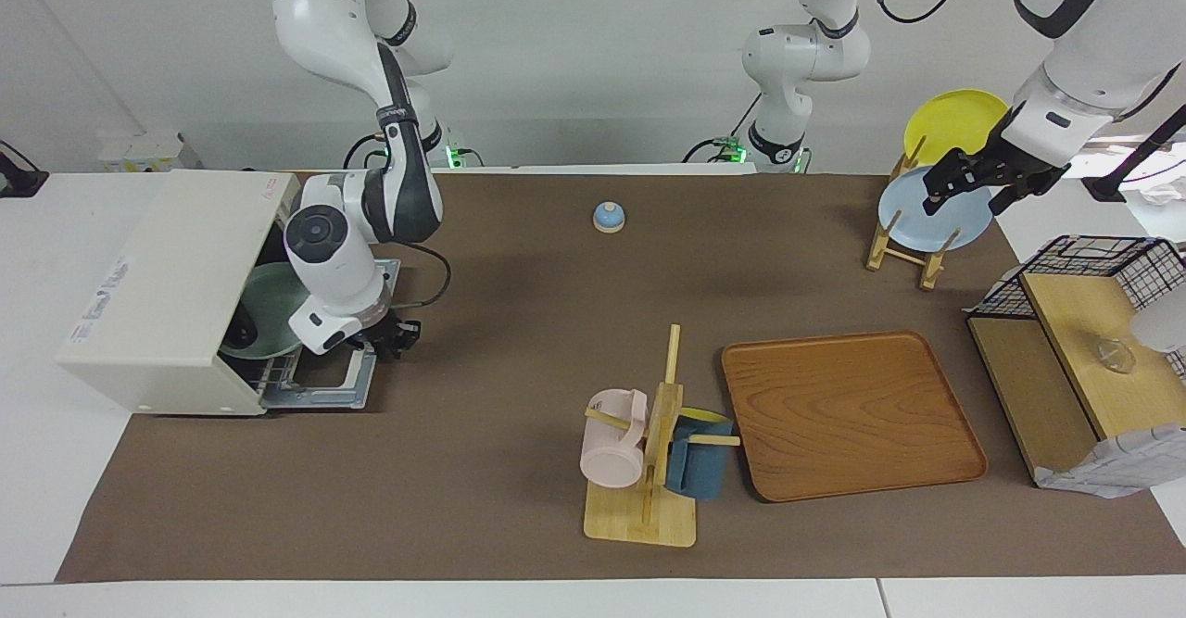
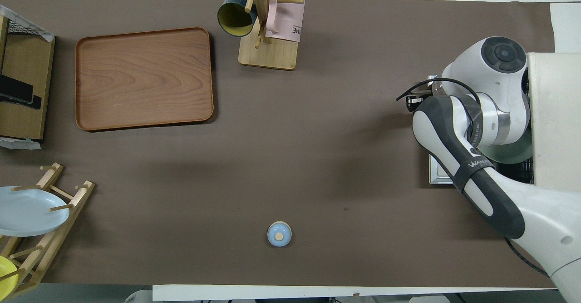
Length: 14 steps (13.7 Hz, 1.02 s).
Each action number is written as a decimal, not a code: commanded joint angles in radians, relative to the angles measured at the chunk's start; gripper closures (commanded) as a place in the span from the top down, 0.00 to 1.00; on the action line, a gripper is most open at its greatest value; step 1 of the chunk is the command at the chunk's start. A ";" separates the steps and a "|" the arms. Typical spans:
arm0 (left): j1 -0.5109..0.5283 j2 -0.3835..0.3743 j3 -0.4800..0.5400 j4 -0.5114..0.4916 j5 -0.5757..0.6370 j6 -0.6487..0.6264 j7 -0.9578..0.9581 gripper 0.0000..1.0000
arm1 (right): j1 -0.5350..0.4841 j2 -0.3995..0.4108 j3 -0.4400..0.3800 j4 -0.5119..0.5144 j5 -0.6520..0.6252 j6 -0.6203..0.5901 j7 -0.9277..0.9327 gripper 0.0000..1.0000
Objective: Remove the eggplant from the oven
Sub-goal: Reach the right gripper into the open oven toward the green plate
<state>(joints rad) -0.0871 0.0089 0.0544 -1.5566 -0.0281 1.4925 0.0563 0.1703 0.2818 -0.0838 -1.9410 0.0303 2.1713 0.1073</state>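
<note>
At the right arm's end of the table stands the boxy cream-white toaster oven, its drop-down door lying open and flat. A mint-green plate sits in the oven's mouth. The eggplant shows only as a dark shape on that plate, just inside the opening. The right gripper hangs low over the open door, close to the plate's rim; I cannot tell whether it is open or closed. Near the robots at mid-table sits a small blue dome with a tan knob. Farther from them a wooden mug tree carries a pink mug and a dark blue mug, beside a brown wooden tray. Toward the left arm's end, a wooden plate rack holds a pale blue plate and a yellow plate. The left gripper hovers over the wooden shelf beside this rack, fingers apart and empty. A black wire basket stands at the table's end.
</note>
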 commanded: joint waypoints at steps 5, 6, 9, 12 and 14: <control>0.009 -0.026 0.007 -0.025 -0.004 -0.008 -0.007 1.00 | 0.003 -0.102 -0.022 0.019 -0.128 -0.257 0.029 0.50; 0.007 -0.026 0.007 -0.025 -0.004 -0.008 -0.007 1.00 | 0.002 -0.111 -0.022 0.008 -0.188 -0.258 0.028 0.50; 0.007 -0.026 0.007 -0.025 -0.004 -0.008 -0.007 1.00 | -0.029 -0.115 -0.022 0.007 -0.245 -0.286 0.020 0.50; 0.007 -0.026 0.007 -0.025 -0.004 -0.006 -0.007 1.00 | -0.043 -0.127 -0.022 -0.024 -0.272 -0.274 0.006 0.50; 0.007 -0.026 0.007 -0.025 -0.004 -0.006 -0.007 1.00 | -0.046 -0.127 -0.021 -0.029 -0.293 -0.269 -0.021 0.43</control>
<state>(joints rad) -0.0848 0.0089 0.0618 -1.5566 -0.0281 1.4925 0.0552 0.1356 0.1804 -0.1133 -1.9369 -0.2363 1.8880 0.1103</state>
